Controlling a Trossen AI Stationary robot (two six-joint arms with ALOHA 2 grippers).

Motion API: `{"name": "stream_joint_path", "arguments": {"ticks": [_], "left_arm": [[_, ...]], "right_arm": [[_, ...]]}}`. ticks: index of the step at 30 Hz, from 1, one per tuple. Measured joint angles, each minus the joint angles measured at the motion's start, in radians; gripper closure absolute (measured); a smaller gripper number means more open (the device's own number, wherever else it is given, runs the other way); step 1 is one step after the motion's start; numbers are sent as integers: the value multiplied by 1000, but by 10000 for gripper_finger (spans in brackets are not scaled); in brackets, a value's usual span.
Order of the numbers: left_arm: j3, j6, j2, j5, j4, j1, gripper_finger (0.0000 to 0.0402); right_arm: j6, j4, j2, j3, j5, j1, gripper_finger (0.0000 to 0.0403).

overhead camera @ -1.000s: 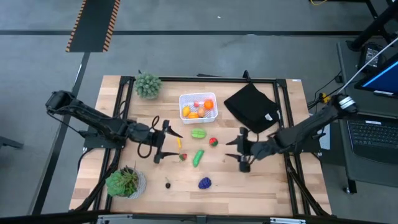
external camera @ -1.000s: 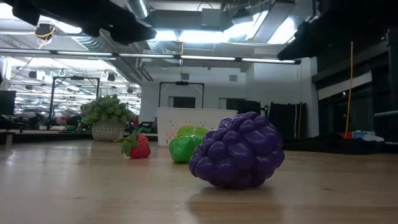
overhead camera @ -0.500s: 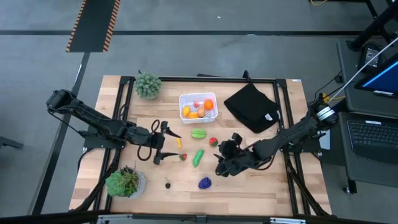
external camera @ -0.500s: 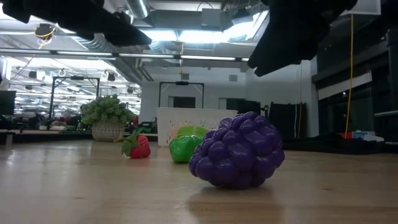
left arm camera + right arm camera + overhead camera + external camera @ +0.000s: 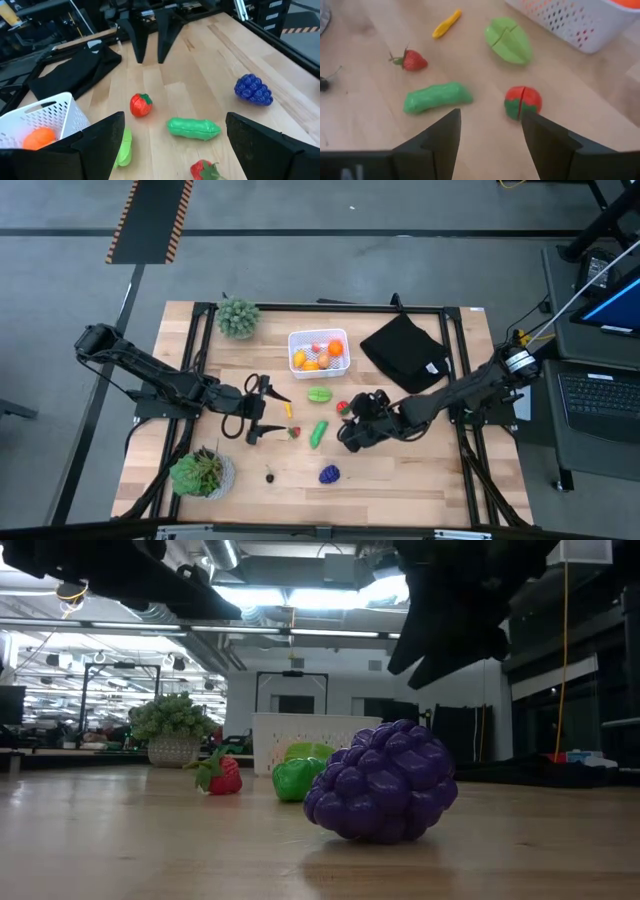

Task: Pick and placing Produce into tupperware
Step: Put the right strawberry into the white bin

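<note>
Tomato (image 5: 522, 102) lies just beyond the empty right pincer (image 5: 490, 130).

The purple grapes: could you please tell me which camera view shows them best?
The low view: the purple grapes fill its centre, every bump visible. The high view shows a tiny blob; the left wrist view shows them small; the right wrist view misses them.

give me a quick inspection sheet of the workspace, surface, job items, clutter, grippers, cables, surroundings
surface: wooden table, black frame around it
job's things: white tub holding orange and red pieces; loose on the table are green pod, red tomato, strawberry, purple grapes, cut green piece, yellow piece
clutter: black cloth, two potted plants
grippers: left gripper open, empty; right gripper part open, empty, near the tomato
cables: black loop at left wrist
surroundings: grey floor, laptop to the right
</note>
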Motion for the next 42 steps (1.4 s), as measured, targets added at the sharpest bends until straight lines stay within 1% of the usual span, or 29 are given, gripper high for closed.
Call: {"name": "stream_joint_path", "arguments": {"ticks": [16, 25, 35, 37, 42], "left_arm": [[0, 0, 0, 0, -13, 1, 62], [0, -21, 0, 0, -13, 0, 62], [0, -28, 0, 0, -29, 0, 62], [0, -29, 0, 0, -30, 0, 62], [0, -53, 0, 1, -33, 0, 62]], "right_arm": [[-125, 8, 0, -1, -1, -12, 191], [-124, 8, 3, -1, 0, -12, 191], [-131, 12, 132, -2, -1, -13, 191], [-133, 11, 140, -2, 1, -13, 191], [-72, 6, 143, -2, 16, -25, 191]]}}
